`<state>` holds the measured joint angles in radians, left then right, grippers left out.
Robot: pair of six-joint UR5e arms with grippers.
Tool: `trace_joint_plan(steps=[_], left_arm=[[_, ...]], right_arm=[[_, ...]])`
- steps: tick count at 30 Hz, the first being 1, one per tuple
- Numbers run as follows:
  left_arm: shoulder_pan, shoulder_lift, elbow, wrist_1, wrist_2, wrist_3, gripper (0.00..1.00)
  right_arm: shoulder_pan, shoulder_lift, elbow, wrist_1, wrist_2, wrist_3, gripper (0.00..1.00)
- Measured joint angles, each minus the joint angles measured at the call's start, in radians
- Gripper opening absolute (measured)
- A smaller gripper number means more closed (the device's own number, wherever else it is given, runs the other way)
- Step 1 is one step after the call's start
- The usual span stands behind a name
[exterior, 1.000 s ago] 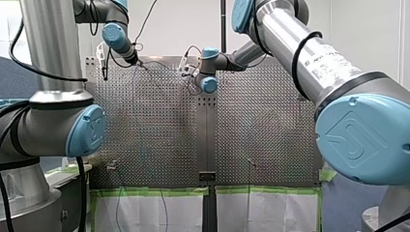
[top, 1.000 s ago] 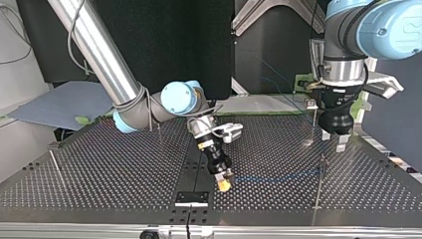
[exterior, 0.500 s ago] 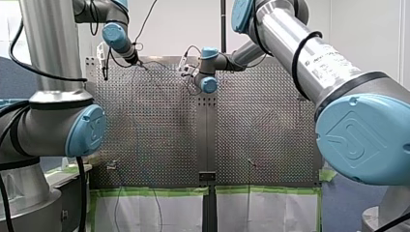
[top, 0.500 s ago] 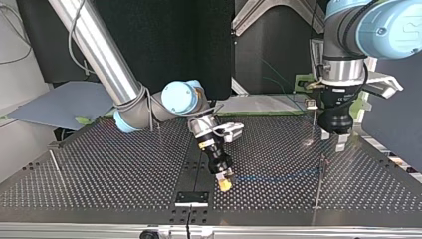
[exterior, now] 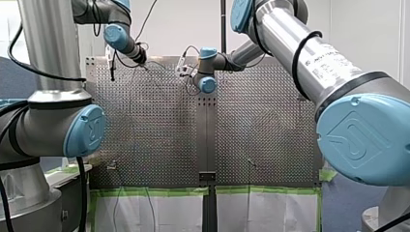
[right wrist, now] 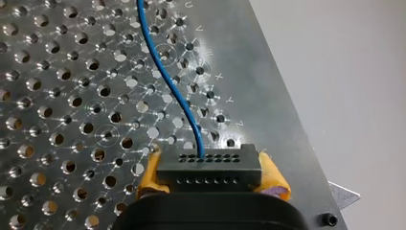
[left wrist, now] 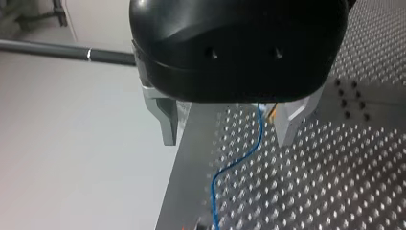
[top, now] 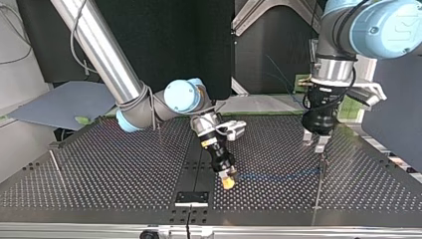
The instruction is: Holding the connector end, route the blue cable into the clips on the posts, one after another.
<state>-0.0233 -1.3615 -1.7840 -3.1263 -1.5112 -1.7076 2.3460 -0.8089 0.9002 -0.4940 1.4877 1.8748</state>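
A: Cable look, location?
B: Thin blue cable [right wrist: 167,88], curving over perforated table [right wrist: 57,96] from black connector [right wrist: 209,166].
A: Grippers?
B: Yellow pads [right wrist: 149,175] of right gripper [right wrist: 210,173] clamp connector; left gripper [left wrist: 229,127] fingers [left wrist: 165,120] apart, cable btwn.

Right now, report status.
Right gripper shut on black connector block. Left gripper open, thin blue cable between its fingers. Thin metal post close by it.

The table [right wrist: 57,96] is bare perforated metal, brushed and glinting. The blue cable [right wrist: 167,86] has a smooth, probably plastic sheath. Its connector [right wrist: 209,167] is matt black plastic, with my right gripper's matt yellow pads [right wrist: 149,175] at three and nine o'clock. My left gripper [left wrist: 227,136] has a glossy black shell and dull grey metal fingers [left wrist: 167,120].
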Motion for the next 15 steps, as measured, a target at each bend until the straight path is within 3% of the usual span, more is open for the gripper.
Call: trace_joint_plan(steps=[7, 15], left_arm=[[-0.029, -0.037, 0.031, 0.013, 0.049, 0.017, 0.99], [-0.090, -0.105, 0.101, 0.005, 0.025, 0.021, 0.99]], right_arm=[[-0.002, 0.000, 0.000, 0.014, -0.001, -0.004, 0.00], [0.000, -0.002, 0.000, 0.013, 0.001, -0.006, 0.00]])
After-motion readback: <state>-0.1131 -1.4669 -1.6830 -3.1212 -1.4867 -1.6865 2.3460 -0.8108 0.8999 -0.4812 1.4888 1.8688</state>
